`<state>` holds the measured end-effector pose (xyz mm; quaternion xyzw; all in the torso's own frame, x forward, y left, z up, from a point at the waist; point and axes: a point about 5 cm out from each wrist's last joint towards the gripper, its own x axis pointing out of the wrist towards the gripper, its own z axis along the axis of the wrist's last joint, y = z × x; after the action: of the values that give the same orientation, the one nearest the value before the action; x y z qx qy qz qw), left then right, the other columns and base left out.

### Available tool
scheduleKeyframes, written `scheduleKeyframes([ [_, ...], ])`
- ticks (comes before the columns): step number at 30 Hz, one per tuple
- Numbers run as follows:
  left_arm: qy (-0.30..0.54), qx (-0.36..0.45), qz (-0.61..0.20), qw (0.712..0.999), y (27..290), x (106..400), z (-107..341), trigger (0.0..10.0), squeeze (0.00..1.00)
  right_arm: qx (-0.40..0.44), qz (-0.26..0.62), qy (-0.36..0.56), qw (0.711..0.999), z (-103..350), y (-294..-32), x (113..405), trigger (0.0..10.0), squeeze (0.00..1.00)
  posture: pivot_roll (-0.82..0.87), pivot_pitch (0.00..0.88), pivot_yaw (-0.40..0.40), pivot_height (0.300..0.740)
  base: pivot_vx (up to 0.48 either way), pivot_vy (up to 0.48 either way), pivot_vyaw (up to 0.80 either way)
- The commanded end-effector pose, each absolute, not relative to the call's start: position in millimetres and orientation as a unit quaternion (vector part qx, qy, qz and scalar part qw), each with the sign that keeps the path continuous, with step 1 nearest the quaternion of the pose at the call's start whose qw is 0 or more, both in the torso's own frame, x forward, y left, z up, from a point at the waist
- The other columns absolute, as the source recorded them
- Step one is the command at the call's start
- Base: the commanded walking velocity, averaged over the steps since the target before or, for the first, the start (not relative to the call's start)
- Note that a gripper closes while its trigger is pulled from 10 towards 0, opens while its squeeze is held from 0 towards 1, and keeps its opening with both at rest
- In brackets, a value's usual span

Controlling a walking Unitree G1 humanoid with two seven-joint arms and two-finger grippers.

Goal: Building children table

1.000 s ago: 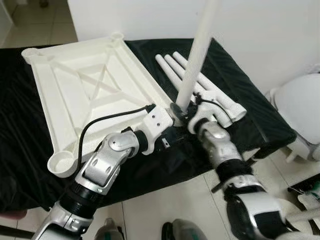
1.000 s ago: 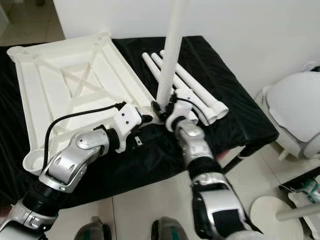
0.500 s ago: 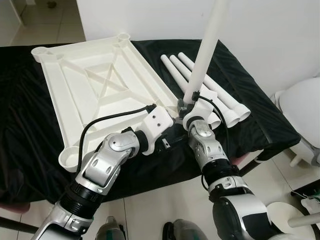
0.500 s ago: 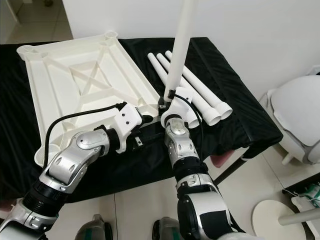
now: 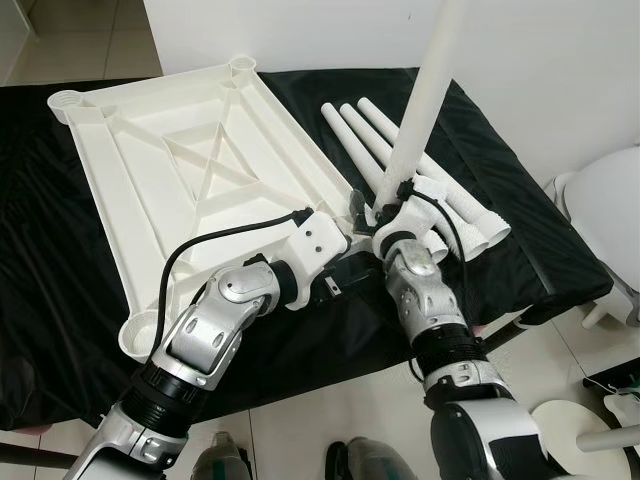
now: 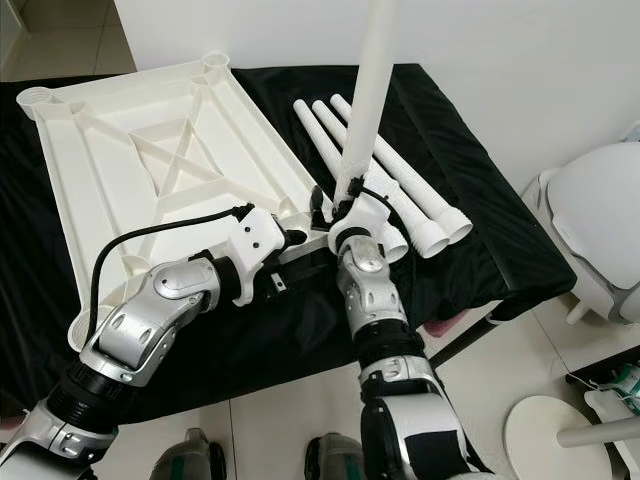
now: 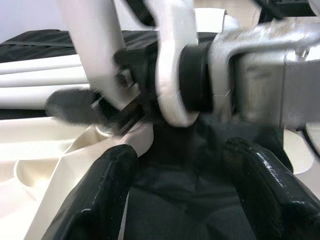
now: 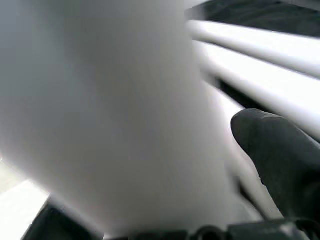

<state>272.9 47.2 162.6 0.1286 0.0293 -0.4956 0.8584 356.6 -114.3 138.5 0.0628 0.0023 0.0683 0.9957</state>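
The white tabletop (image 5: 200, 170) lies upside down on a black cloth. At its near right corner a white table leg (image 5: 425, 100) stands upright, leaning slightly right. My right gripper (image 5: 385, 207) is open around the leg's lower end; in the right wrist view the leg (image 8: 100, 110) sits against one black finger (image 8: 275, 145). My left gripper (image 6: 300, 262) is just in front of that corner, open, with black cloth between its fingers (image 7: 95, 195). Three more legs (image 6: 425, 205) lie side by side right of the tabletop.
The cloth-covered platform ends at its front right edge (image 5: 560, 290), with tiled floor below. A rounded white object (image 5: 610, 190) stands to the right, and a white disc (image 5: 580, 430) lies on the floor. A white wall rises right behind the platform.
The camera has shifted. My right forearm has swung in from the right toward the middle, its open fingers around the upright leg at the corner. The left arm has hardly moved.
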Motion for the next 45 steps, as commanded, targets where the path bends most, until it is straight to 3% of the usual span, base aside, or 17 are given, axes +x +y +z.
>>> scheduleKeyframes([
  [1,0.028,0.131,-0.494,0.859,46.9,270.9,163.4,10.0,0.00,0.049,0.122,0.004,0.991,138.7,-115.4,354.8,10.0,0.00,-0.04,0.000,-0.045,0.740,0.000,0.000,0.00],
  [2,0.028,0.131,-0.495,0.859,46.7,271.0,163.0,10.0,0.00,0.030,0.176,0.003,0.984,139.1,-119.7,353.7,10.0,0.00,-0.05,0.000,-0.042,0.740,0.000,0.000,0.00],
  [5,0.028,0.131,-0.495,0.858,46.6,271.1,162.9,10.0,0.00,0.025,0.189,0.001,0.982,139.4,-121.4,353.4,10.0,0.00,-0.05,0.000,-0.042,0.740,0.000,0.000,0.00],
  [10,0.034,0.141,-0.490,0.859,52.7,274.9,161.2,10.0,0.00,-0.055,0.265,-0.008,0.962,145.6,-147.3,357.8,10.0,0.00,-0.05,0.000,-0.039,0.740,0.000,0.000,0.00],
  [22,0.035,0.150,-0.493,0.856,55.8,273.4,161.3,10.0,0.00,-0.089,0.298,-0.001,0.950,145.1,-162.8,361.6,10.0,0.00,-0.03,0.000,-0.036,0.740,0.000,0.000,0.00],
  [23,0.035,0.150,-0.494,0.856,55.4,273.1,161.3,10.0,0.00,-0.090,0.301,0.001,0.949,143.9,-163.7,361.4,4.5,0.00,-0.03,0.000,-0.037,0.740,0.000,0.000,0.00],
  [24,0.035,0.149,-0.494,0.856,55.1,272.7,161.2,10.0,0.00,-0.091,0.306,0.005,0.948,141.9,-165.1,361.3,1.3,0.00,-0.02,0.000,-0.035,0.740,0.000,0.000,0.00],
  [25,0.035,0.149,-0.494,0.856,55.1,272.7,161.2,10.0,0.00,-0.091,0.306,0.005,0.948,141.9,-165.1,361.3,1.3,0.00,-0.02,0.000,-0.035,0.740,0.000,0.000,0.00],
  [26,0.036,0.150,-0.495,0.855,54.9,272.3,161.1,10.0,0.00,-0.092,0.309,0.013,0.947,137.5,-167.3,361.3,0.0,0.00,-0.02,0.000,-0.035,0.740,0.000,0.000,0.00],
  [41,0.037,0.147,-0.500,0.853,53.0,269.6,160.8,10.0,0.00,-0.081,0.310,0.016,0.947,128.1,-171.9,358.3,0.0,0.00,-0.02,0.000,-0.036,0.740,0.000,0.000,0.00],
  [42,0.037,0.146,-0.499,0.853,53.0,269.9,160.8,10.0,0.00,-0.072,0.299,0.015,0.951,128.1,-172.5,359.1,10.0,0.00,-0.02,0.000,-0.037,0.740,0.000,0.000,0.00],
  [45,0.037,0.146,-0.499,0.853,53.0,270.3,160.8,10.0,0.00,-0.061,0.287,0.015,0.956,128.2,-173.1,360.2,10.0,0.00,-0.02,0.000,-0.037,0.740,0.000,0.000,0.00],
])
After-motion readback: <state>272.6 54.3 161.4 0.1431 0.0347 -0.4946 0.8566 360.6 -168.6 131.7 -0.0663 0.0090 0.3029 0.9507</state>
